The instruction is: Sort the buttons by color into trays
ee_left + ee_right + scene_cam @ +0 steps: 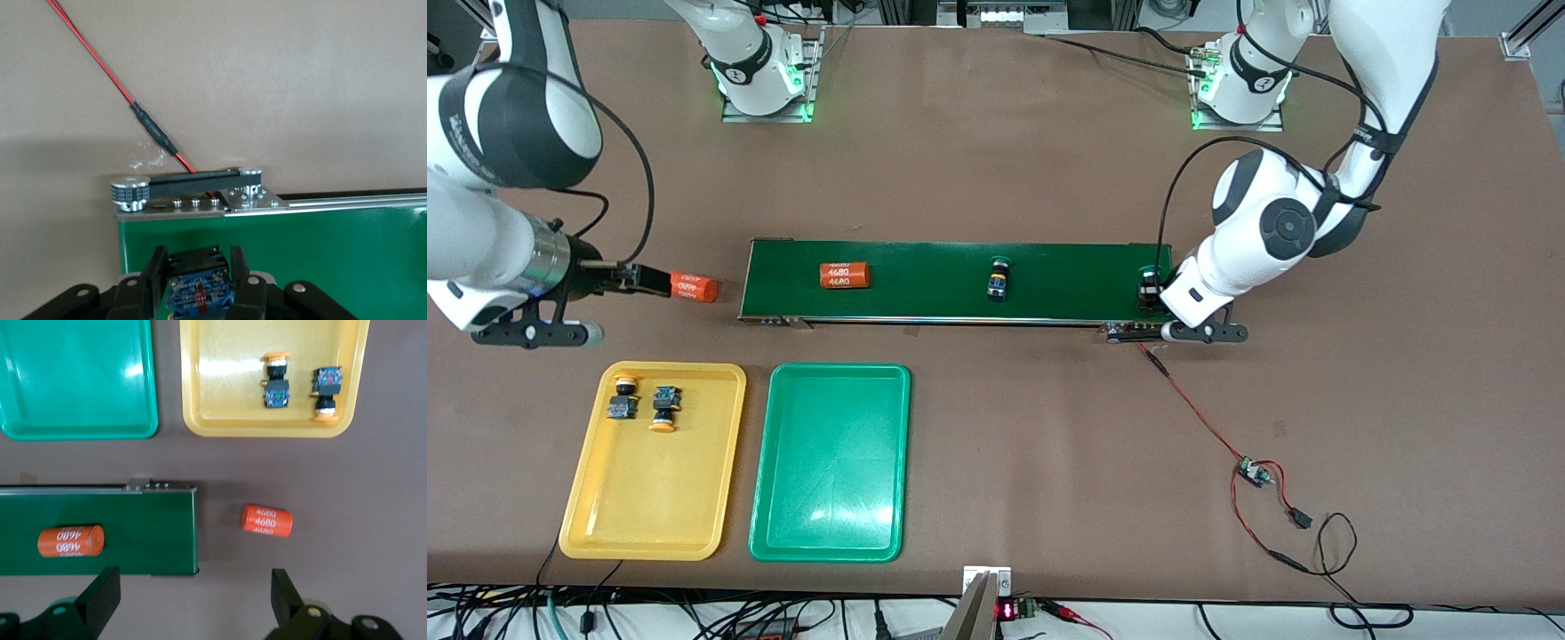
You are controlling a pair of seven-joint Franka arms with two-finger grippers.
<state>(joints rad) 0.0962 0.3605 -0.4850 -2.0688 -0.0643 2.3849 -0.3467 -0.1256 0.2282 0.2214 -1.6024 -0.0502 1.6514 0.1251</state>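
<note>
My left gripper is at the conveyor belt's end toward the left arm's end. It is shut on a green-capped button, and the left wrist view shows that button's dark-blue body clamped between the fingers. Another green button lies at the middle of the belt. Two yellow-capped buttons lie in the yellow tray. The green tray beside it holds nothing. My right gripper hangs open over bare table off the belt's other end.
One orange cylinder marked 4680 lies on the dark-green belt. A second cylinder lies on the table just off the belt's end. A red-and-black wire with a small board trails from the belt toward the front camera.
</note>
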